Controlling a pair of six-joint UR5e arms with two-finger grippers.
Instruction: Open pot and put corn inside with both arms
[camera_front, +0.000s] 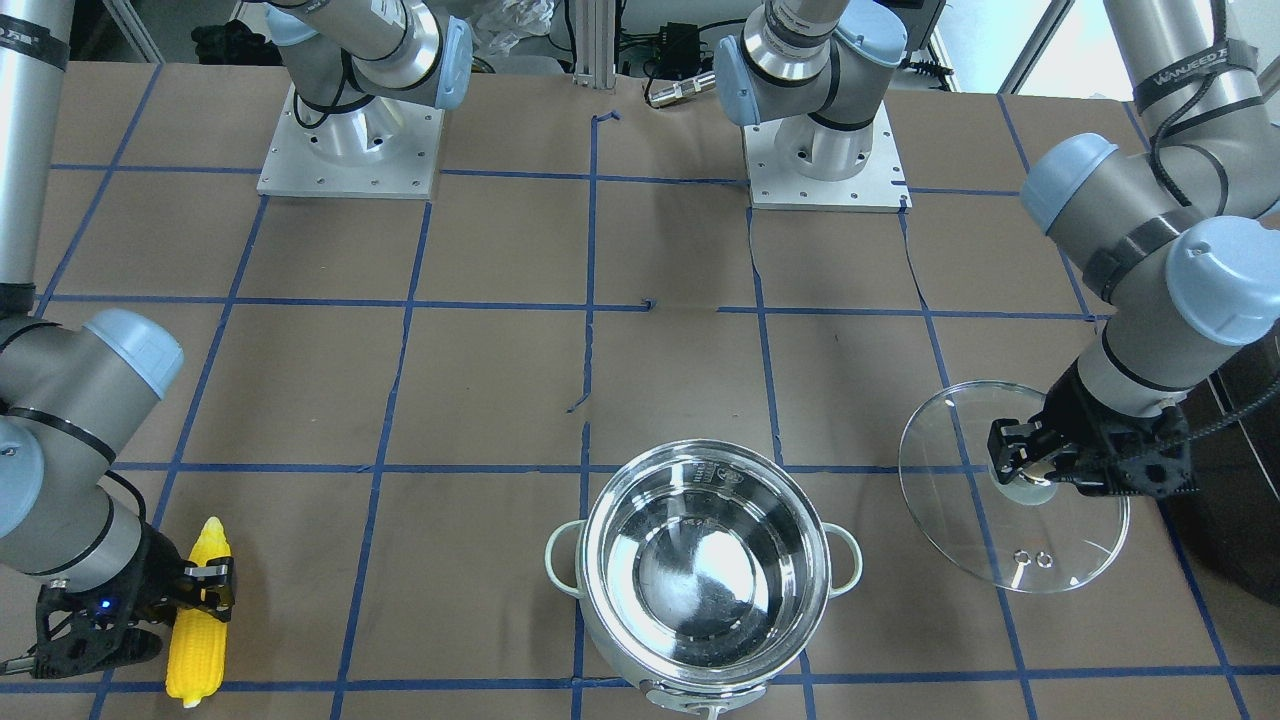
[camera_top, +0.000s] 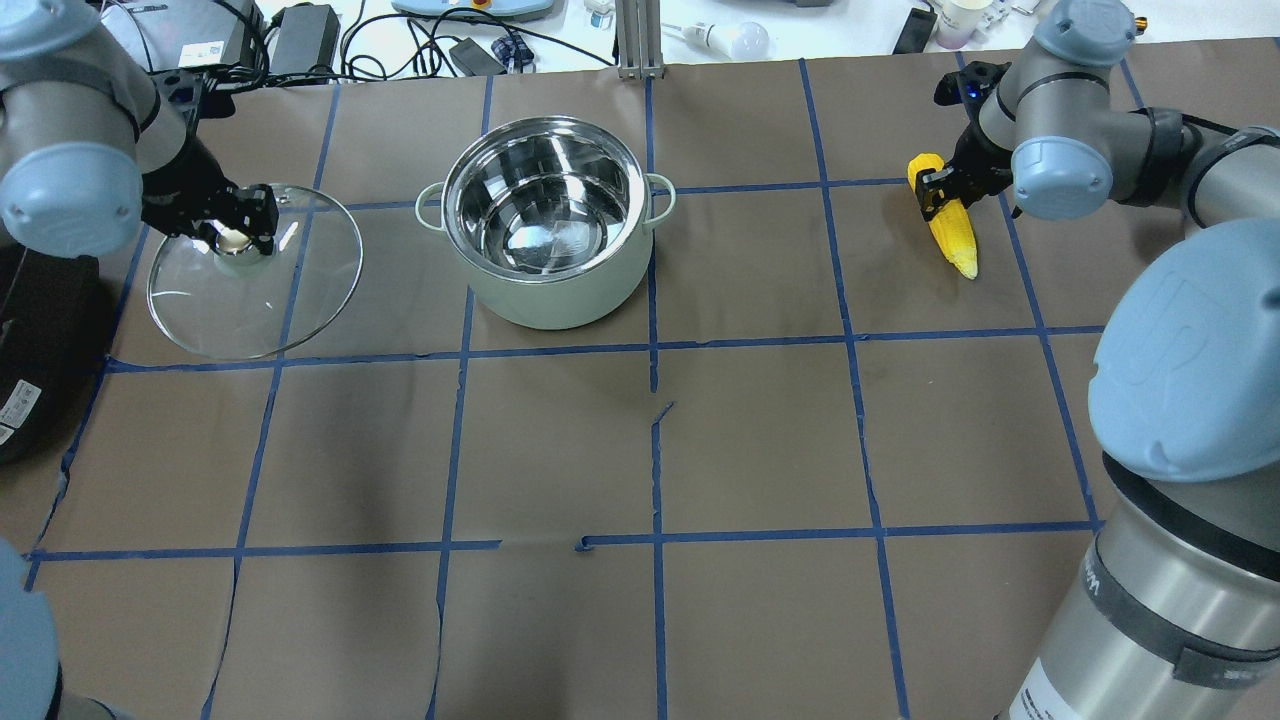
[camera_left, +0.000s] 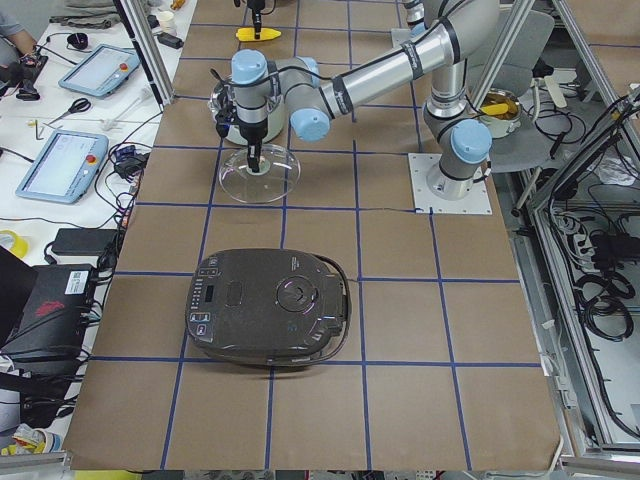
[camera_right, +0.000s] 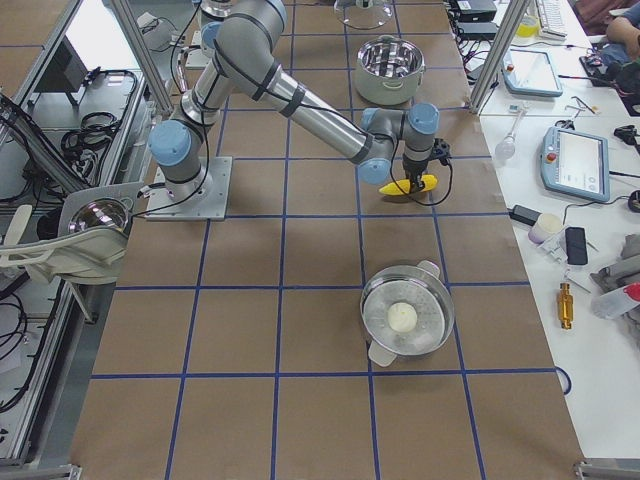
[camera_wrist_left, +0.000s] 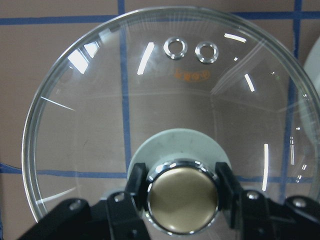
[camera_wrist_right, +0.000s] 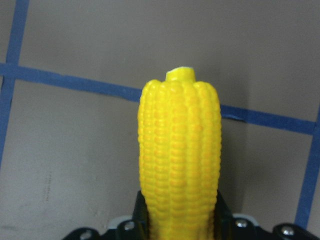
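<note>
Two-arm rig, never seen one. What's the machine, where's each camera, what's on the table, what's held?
Two robot arms bolted to a taped brown table. Two fixed cameras look down on it, one from behind the robot, one facing it; two look along it from its ends; one sits on each wrist. On the table stand the open pot, empty, and a black appliance. The left gripper is shut on the knob of the glass lid, beside the pot. The right gripper is shut on the corn, at the pot's other side.
</note>
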